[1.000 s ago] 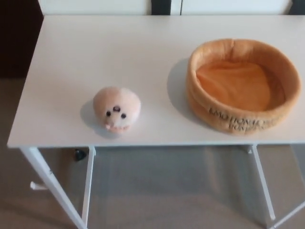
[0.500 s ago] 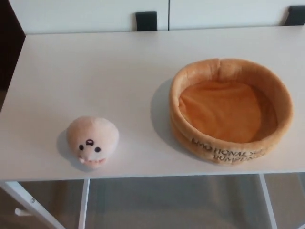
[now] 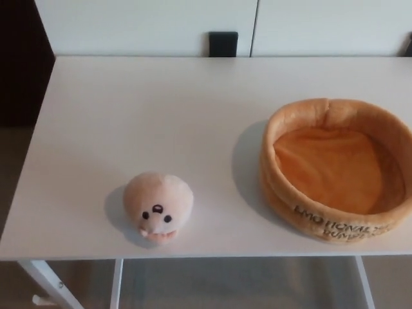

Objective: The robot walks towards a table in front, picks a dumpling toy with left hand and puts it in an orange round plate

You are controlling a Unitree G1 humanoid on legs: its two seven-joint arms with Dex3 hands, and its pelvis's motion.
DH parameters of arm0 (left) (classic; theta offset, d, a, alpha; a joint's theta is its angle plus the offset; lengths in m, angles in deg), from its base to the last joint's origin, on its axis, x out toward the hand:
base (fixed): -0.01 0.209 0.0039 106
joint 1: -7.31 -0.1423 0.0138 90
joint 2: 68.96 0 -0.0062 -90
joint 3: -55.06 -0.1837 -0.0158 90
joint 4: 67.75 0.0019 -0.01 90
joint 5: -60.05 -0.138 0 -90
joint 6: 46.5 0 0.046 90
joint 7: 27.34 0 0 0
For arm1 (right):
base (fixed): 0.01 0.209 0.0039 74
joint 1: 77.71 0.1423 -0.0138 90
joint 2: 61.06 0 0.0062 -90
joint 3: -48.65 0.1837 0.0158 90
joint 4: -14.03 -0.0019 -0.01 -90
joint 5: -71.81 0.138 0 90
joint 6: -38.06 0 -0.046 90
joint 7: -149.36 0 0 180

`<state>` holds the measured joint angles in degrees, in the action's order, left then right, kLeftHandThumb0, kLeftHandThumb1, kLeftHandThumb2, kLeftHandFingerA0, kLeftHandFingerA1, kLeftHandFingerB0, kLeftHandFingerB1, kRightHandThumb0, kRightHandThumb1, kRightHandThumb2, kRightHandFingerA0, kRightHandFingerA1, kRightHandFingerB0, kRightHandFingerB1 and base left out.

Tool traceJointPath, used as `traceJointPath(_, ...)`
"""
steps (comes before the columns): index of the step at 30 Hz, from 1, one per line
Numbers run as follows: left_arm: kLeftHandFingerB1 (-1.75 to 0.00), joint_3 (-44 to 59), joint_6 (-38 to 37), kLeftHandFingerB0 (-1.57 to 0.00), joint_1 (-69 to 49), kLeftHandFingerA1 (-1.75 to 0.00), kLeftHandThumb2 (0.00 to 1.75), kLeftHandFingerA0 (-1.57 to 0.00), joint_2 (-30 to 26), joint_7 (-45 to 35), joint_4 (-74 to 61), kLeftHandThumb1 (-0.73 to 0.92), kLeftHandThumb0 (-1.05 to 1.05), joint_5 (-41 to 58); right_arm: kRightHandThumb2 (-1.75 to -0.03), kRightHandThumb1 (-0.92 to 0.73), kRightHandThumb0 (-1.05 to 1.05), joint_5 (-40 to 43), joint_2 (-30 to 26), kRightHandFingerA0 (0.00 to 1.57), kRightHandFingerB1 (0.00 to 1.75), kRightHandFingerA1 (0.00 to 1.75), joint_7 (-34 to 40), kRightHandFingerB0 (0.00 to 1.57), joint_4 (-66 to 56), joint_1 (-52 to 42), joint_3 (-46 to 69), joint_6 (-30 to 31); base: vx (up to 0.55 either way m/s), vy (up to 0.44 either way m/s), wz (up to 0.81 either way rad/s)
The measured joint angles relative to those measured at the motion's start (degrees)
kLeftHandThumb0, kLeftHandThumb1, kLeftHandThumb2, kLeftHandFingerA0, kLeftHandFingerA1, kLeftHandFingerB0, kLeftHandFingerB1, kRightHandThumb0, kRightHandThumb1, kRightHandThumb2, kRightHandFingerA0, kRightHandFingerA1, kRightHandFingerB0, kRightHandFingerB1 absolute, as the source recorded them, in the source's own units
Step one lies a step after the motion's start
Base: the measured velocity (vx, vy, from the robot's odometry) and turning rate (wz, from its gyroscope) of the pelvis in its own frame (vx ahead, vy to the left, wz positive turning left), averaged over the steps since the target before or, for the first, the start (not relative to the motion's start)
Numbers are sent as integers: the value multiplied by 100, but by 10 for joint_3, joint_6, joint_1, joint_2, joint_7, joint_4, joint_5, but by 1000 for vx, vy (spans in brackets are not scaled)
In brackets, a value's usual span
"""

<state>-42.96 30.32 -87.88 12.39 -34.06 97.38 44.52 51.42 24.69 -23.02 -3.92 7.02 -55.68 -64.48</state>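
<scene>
A round peach plush dumpling toy [image 3: 158, 206] with a small black-dotted face sits on the white table [image 3: 154, 116], near its front edge and left of centre. To its right lies the orange round plush plate [image 3: 340, 168], a soft bowl with raised walls and dark lettering on its front rim; nothing is inside it. A gap of bare tabletop separates toy and plate. Neither of my hands shows in the head view.
The table's white legs [image 3: 45, 283] show below the front edge. Behind the table stands a white wall or cabinet with a black fitting [image 3: 223, 44]. A dark area [image 3: 19, 71] lies to the left.
The whole picture has shifted as the camera moved; the table's far edge now sits lower in the picture. Toy and plate keep their places on the table.
</scene>
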Motion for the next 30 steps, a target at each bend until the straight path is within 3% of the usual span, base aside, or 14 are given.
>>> traceJointPath(4, -39, -1, 0, -51, -2, -73, 58, -69, 0, 1, 0, 60, -30, 0, -55, -54, -7, -1, 3, 65, 41, 49, -1, 51, 3, -2, -2, -1, 32, -172, 9)
traceJointPath(7, -39, -8, -1, -50, -1, -66, 57, -69, 4, 2, -7, 59, -33, -2, -55, -54, -7, 0, -5, 66, 41, 50, 0, 51, 4, -2, 0, 1, 55, -119, -1)
traceJointPath(9, -39, -16, -8, -51, -1, -76, 57, -71, 4, 3, -18, 59, -33, -5, -55, -54, -5, 0, -5, 66, 41, 50, 0, 50, 5, -1, 0, 1, 11, -102, 1)
traceJointPath(10, -39, -21, -15, -50, -2, -82, 56, -81, 3, 5, -27, 54, -34, -9, -55, -55, -7, 1, -4, 64, 41, 49, 0, 50, 6, -2, 0, 2, 0, 0, 0)
traceJointPath(13, -39, -27, -28, -50, -4, -82, 56, -81, 1, 8, -43, 54, -34, -13, -55, -55, -7, 1, -4, 64, 41, 49, 0, 50, 5, -3, 2, 2, 7, -24, -5)
traceJointPath(14, -40, -29, -32, -52, -5, -74, 56, -75, 1, 9, -47, 54, -35, -14, -55, -55, -8, 1, -4, 64, 41, 49, 0, 50, 5, -3, 2, 2, -14, 27, -7)
traceJointPath(25, -39, -46, -49, -50, -18, -75, 56, -79, -5, 11, -70, 51, -38, -23, -54, -55, -4, 2, -1, 68, 41, 51, -2, 51, -1, -13, 4, -1, 49, 176, -1)
traceJointPath(26, -40, -46, -48, -52, -18, -67, 56, -72, -5, 12, -66, 51, -40, -23, -55, -55, -3, 2, -1, 67, 41, 51, -2, 51, -1, -12, 4, -1, 73, -5, 6)
traceJointPath(30, -40, -46, -49, -51, -18, -65, 56, -72, -4, 12, -56, 52, -39, -23, -55, -55, -4, 2, -1, 66, 41, 51, -2, 51, -3, -11, 6, -1, 48, -35, 6)
